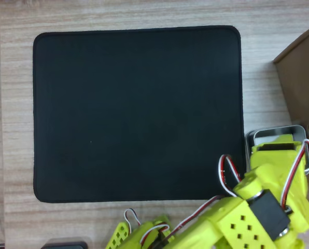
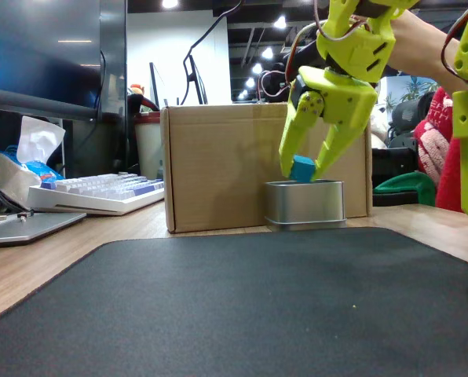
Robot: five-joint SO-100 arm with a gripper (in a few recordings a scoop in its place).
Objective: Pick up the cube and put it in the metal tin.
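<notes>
One sky-blue cube (image 2: 302, 169), plain-faced

Cube (image 2: 303, 169): bright sky-blue, plain faces.
Tin (image 2: 305, 203): silvery, shiny.
Hand (image 2: 306, 174): lime-yellow (arm the same, with black motor blocks and red, white and black wires).
Mat (image 1: 138, 114): plain black.
Worktop (image 1: 17, 104): pale wood grain.
Box (image 2: 218, 165): plain brown cardboard.
Keyboard (image 2: 100, 192): white, pale blue keys.

Soft even light overhead, ceiling lamps (image 2: 259, 82) glaring at the back, faint sheen on the tabletop (image 2: 30, 263), slightly blurry
</notes>
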